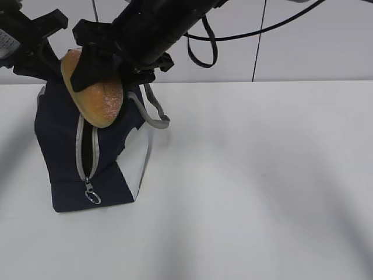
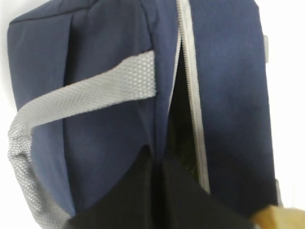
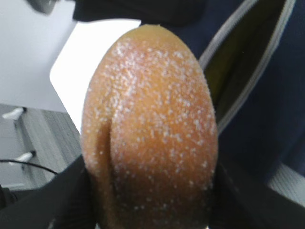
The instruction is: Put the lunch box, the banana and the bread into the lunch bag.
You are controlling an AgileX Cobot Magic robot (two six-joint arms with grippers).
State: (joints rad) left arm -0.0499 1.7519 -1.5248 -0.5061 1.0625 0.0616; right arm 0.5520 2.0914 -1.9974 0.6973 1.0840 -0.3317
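Observation:
The navy lunch bag (image 1: 61,166) stands at the left with its grey zipper open along the top and down the front, its ring pull (image 1: 92,197) low. My right gripper (image 1: 100,69) reaches across, shut on the flour-dusted bread (image 1: 96,99) and holding it tilted over the bag's opening. In the right wrist view the bread (image 3: 150,124) fills the frame between the right gripper's (image 3: 150,200) fingers, with the open zipper (image 3: 248,62) behind. My left gripper (image 2: 157,164) is shut on the bag's fabric (image 2: 105,129) beside the zipper. The lunch box and the banana are out of view.
The white table (image 1: 262,186) stretches to the right of the bag. A grey handle (image 1: 152,114) hangs off the bag's right side. A black cable loop (image 1: 204,49) hangs from the right arm. A white wall stands behind.

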